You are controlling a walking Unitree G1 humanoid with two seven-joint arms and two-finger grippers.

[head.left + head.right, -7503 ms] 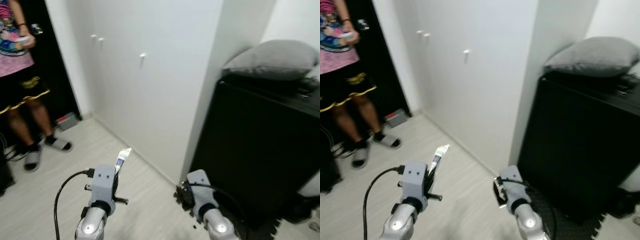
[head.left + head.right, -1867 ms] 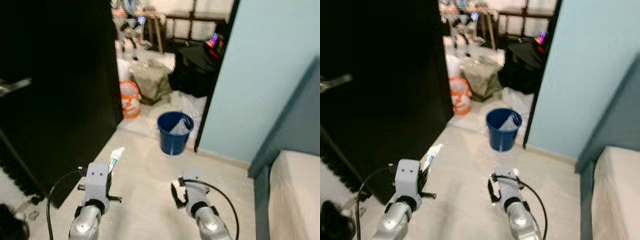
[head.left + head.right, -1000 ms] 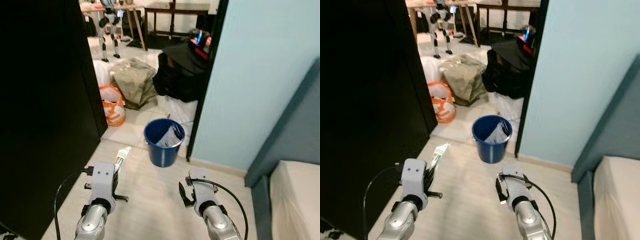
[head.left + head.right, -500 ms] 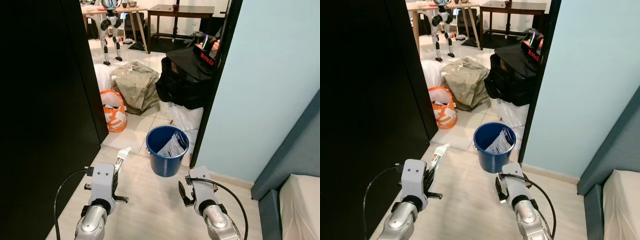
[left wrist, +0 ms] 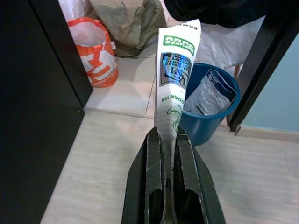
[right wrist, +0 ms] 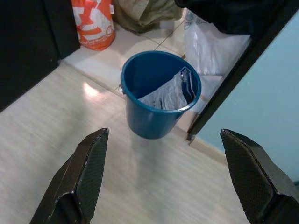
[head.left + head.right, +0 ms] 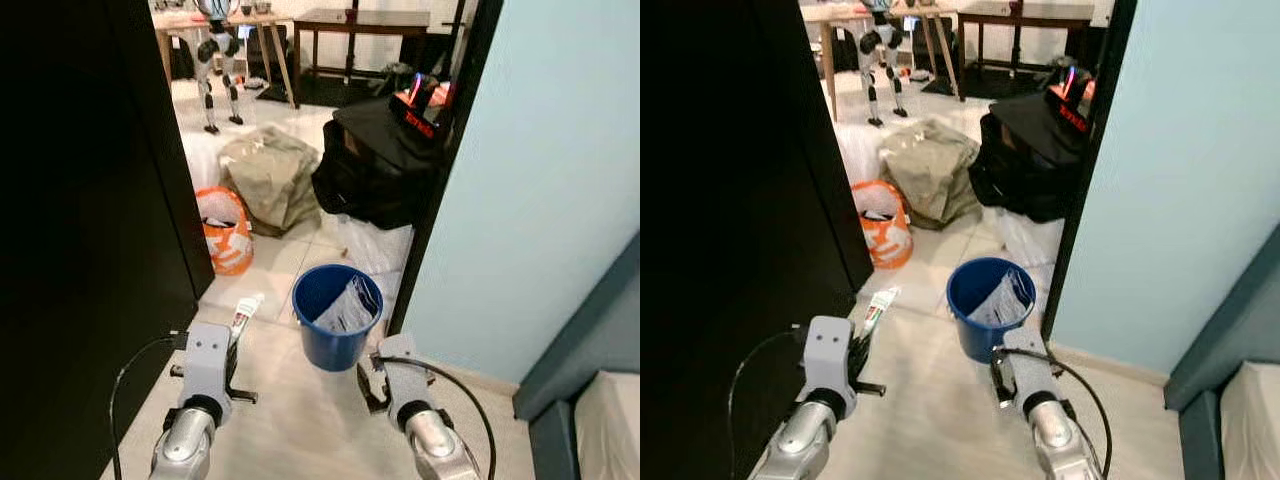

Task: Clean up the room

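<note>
My left gripper (image 5: pixel 168 138) is shut on a white and green tube (image 5: pixel 174 79), which sticks up and forward from its fingers; the tube (image 7: pixel 243 313) also shows above the left wrist. A blue bucket (image 7: pixel 337 318) stands on the floor just ahead in the doorway, slightly right of the tube, with a crumpled silver packet (image 6: pixel 172 91) inside it. My right gripper (image 6: pixel 164 134) is open and holds nothing, facing the bucket (image 6: pixel 156 95) from a short way back.
A black door (image 7: pixel 90 200) lines the left and a pale blue wall (image 7: pixel 540 180) with a black door frame (image 7: pixel 447 170) the right. Behind the bucket lie an orange bag (image 7: pixel 222 228), a tan sack (image 7: pixel 262 177), a black bag (image 7: pixel 385 160) and a white plastic bag (image 7: pixel 378 245).
The view has swung from a white wardrobe to the doorway and has drawn closer to the bucket. The left gripper still holds the tube; the right stays open.
</note>
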